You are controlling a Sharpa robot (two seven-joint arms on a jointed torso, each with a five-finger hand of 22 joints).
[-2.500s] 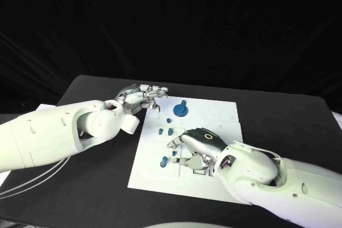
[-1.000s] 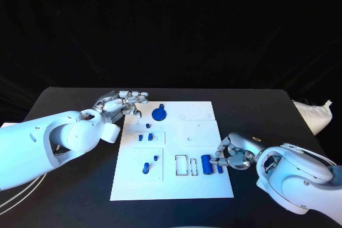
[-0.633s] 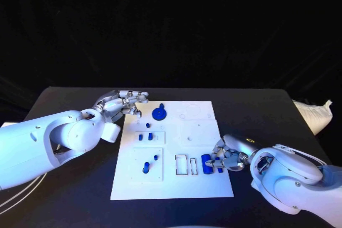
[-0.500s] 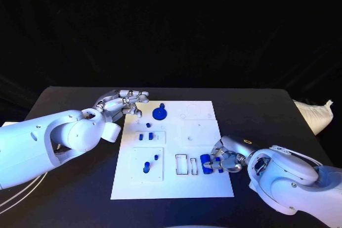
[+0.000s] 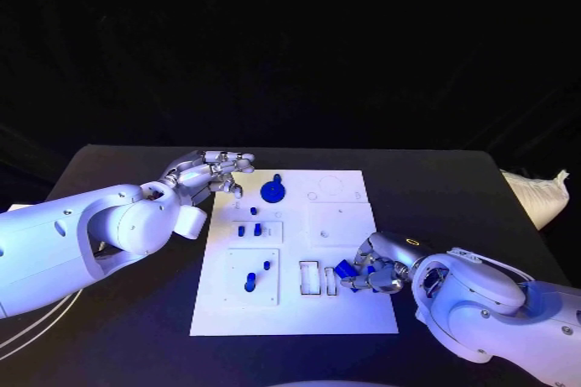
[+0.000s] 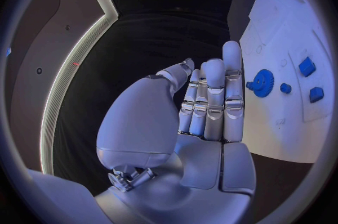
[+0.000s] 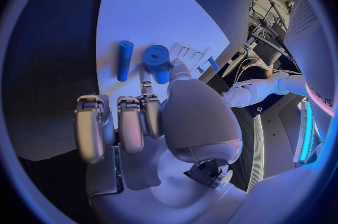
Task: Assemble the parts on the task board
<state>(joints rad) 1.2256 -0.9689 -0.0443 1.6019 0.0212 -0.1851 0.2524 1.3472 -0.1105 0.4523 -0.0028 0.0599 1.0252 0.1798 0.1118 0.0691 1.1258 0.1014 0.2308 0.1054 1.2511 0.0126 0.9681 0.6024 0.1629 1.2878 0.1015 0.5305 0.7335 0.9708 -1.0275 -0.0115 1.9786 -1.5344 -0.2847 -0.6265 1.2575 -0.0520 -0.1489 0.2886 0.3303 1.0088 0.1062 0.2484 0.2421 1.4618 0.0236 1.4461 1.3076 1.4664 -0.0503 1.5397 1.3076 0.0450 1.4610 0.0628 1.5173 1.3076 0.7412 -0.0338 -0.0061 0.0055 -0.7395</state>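
Right hand (image 5: 378, 270) pinches a blue cylinder (image 7: 157, 62) lying on its side on the task board (image 5: 345, 316); left hand (image 5: 208, 173) hovers, fingers apart.

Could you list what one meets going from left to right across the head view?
Left hand → blue gear → right hand → white bag at the table's right edge.

The right hand (image 5: 378, 271) covers part of the blue parts (image 5: 348, 272); its grip there is unclear.
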